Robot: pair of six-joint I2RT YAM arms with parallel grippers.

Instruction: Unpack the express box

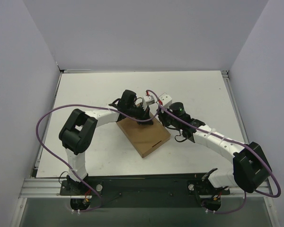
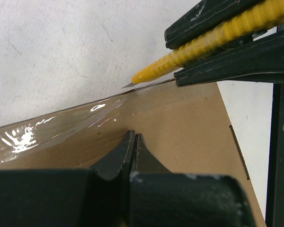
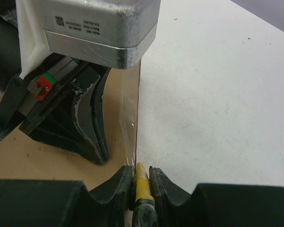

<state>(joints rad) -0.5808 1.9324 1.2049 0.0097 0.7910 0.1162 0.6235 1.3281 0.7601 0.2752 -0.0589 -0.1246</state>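
Note:
The express box (image 1: pixel 144 136), flat brown cardboard, lies shut in the middle of the table, with clear tape (image 2: pixel 61 125) along its far edge. My left gripper (image 2: pixel 134 137) is shut and empty, its tips down on the lid (image 3: pixel 38 156) near that edge. My right gripper (image 3: pixel 141 171) is shut on a yellow utility knife (image 2: pixel 203 47). The knife's blade tip (image 2: pixel 128 85) sits at the taped seam on the box's far edge. In the top view the left gripper (image 1: pixel 144 119) and right gripper (image 1: pixel 157 112) are close together over the box's far corner.
The white table (image 1: pixel 85 94) is walled at the back and on both sides. Purple cables (image 1: pixel 52 116) loop off both arms. The box has a tuck slot (image 1: pixel 156 143) on its near right side.

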